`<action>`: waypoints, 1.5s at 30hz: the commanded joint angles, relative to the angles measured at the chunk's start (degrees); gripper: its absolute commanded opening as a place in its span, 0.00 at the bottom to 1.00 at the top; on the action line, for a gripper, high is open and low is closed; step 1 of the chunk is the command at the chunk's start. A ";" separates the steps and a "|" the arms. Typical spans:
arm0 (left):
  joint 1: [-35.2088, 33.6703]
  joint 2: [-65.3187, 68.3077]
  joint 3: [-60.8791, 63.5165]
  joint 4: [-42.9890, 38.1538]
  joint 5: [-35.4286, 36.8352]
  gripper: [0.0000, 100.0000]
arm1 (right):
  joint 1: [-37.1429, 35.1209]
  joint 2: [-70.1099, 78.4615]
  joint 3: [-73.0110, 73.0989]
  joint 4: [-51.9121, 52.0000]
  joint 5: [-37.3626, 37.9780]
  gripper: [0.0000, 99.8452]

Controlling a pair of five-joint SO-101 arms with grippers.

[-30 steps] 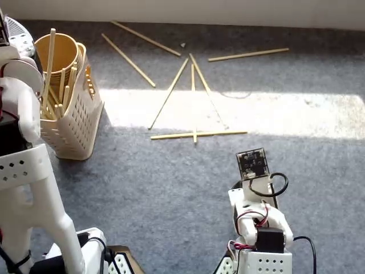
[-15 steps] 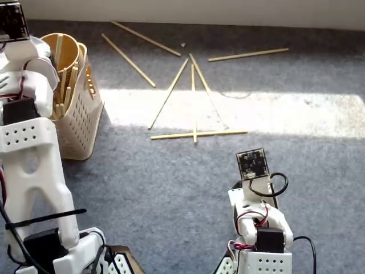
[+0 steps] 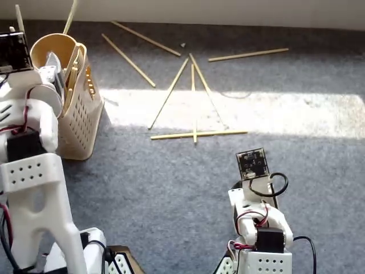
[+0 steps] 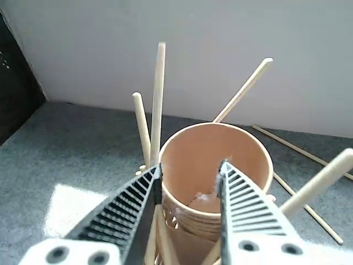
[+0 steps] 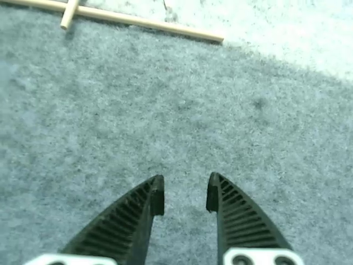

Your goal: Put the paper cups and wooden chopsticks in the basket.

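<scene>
High view: 7 loose chopsticks [image 3: 197,135], 1 basket [image 3: 80,125]; left gripper [image 4: 188,168] and right gripper [image 5: 183,193] both agape

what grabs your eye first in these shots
The white basket beside the left arm, holding a paper cup and bristling with upright chopsticks, with that arm's open jaws right over the cup. Then the loose chopsticks fanned out across the grey carpet in the far middle, partly in a sunlit band.
</scene>
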 commanded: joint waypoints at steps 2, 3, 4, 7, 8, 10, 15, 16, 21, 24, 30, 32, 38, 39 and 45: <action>-0.66 -10.77 2.95 0.35 0.09 0.19 | -0.40 0.22 0.84 -0.92 0.79 0.14; -0.66 -12.44 3.30 1.76 0.00 0.19 | -0.40 0.22 0.84 -0.92 0.79 0.14; -0.66 -13.85 3.30 3.34 -0.53 0.19 | -0.40 0.22 0.84 -0.92 0.79 0.14; -1.71 -17.98 3.30 7.21 -2.64 0.19 | -0.40 0.22 0.84 -0.92 0.70 0.14; -3.21 -19.30 3.21 8.26 -2.55 0.19 | -0.40 0.22 0.84 -0.92 0.70 0.14; -6.20 -21.32 2.42 10.99 -2.20 0.19 | -0.31 0.22 0.84 -0.92 0.70 0.14; -6.55 -22.46 -4.79 33.05 -5.27 0.19 | -0.40 0.22 0.84 -0.92 0.70 0.14; -4.62 -22.46 -6.37 39.03 -6.51 0.19 | -0.40 0.22 0.84 -0.92 0.70 0.14; 11.56 -22.73 -4.35 60.40 -7.91 0.19 | -0.40 0.22 0.84 -0.92 0.70 0.14; 17.45 -22.73 1.98 56.97 -8.53 0.19 | -0.31 0.22 0.84 -0.92 0.70 0.14; 14.02 -23.87 11.91 44.04 -6.77 0.19 | -0.31 0.22 0.92 -1.01 0.70 0.14; 5.58 -26.33 11.56 37.27 -4.13 0.19 | -0.31 0.22 1.98 -1.19 0.70 0.14; -10.77 -31.25 10.33 21.27 -3.60 0.19 | -0.22 0.22 4.18 -4.35 0.70 0.14; -13.41 -31.16 9.98 18.46 -3.87 0.19 | -0.22 0.22 4.18 -4.35 0.70 0.14; -24.48 -16.92 9.98 -5.80 -4.22 0.19 | -0.22 0.22 4.18 -4.35 0.70 0.14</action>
